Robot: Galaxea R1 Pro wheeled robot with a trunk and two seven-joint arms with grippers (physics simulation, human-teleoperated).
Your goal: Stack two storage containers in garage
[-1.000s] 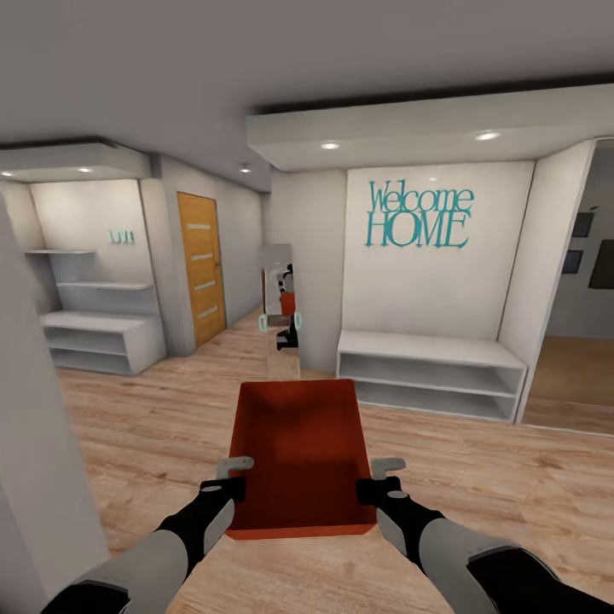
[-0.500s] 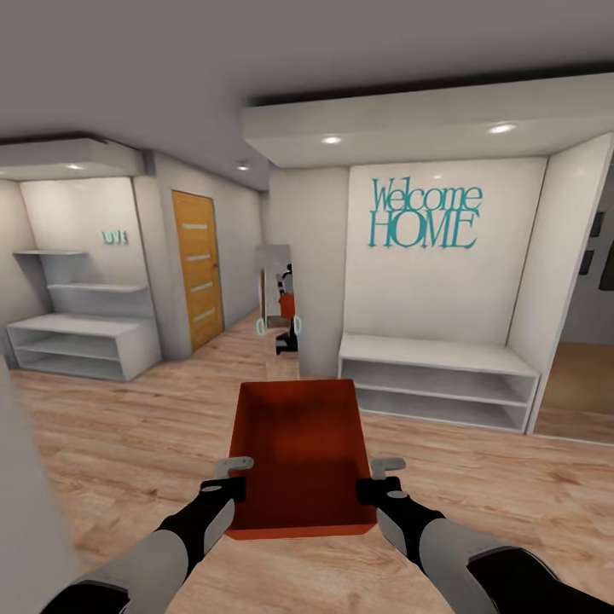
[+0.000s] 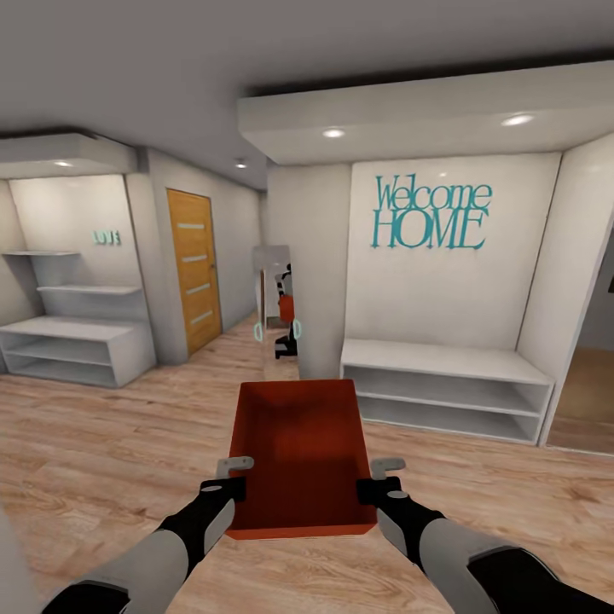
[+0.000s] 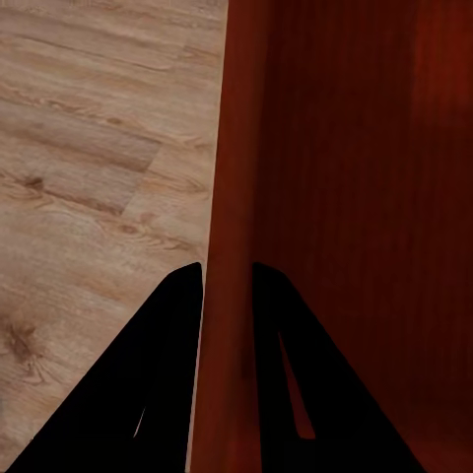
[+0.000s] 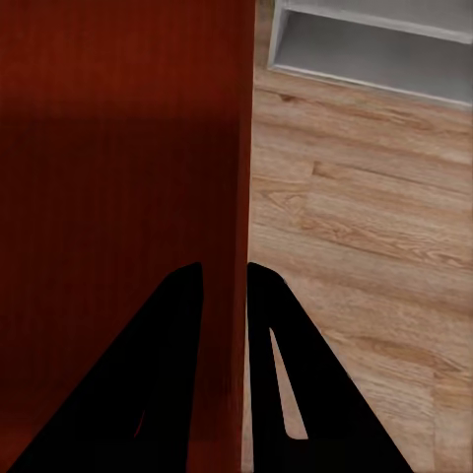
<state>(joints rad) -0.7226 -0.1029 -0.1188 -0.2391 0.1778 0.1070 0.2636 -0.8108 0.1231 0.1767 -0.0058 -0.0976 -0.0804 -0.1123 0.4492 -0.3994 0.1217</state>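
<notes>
Storage container point(image 3: 298, 452) between left gripper point(image 3: 232, 477), right gripper point(image 3: 379, 477)

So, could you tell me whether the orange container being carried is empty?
Empty: the head view shows the storage container with a bare floor and walls.

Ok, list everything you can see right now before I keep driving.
Container: one, orange-red, open-top, carried in front between both arms, above the wood floor.
Bench shelf: one, white, under the teal "Welcome HOME" lettering.
Shelf unit: one, white, in the left alcove.
Door: one, orange wood, left of the hallway.
Mirror: one, standing ahead, reflecting the robot.
Ceiling lights: several, white, recessed.
Left gripper: jaws pinching the container's left wall.
Right gripper: jaws pinching its right wall.
</notes>
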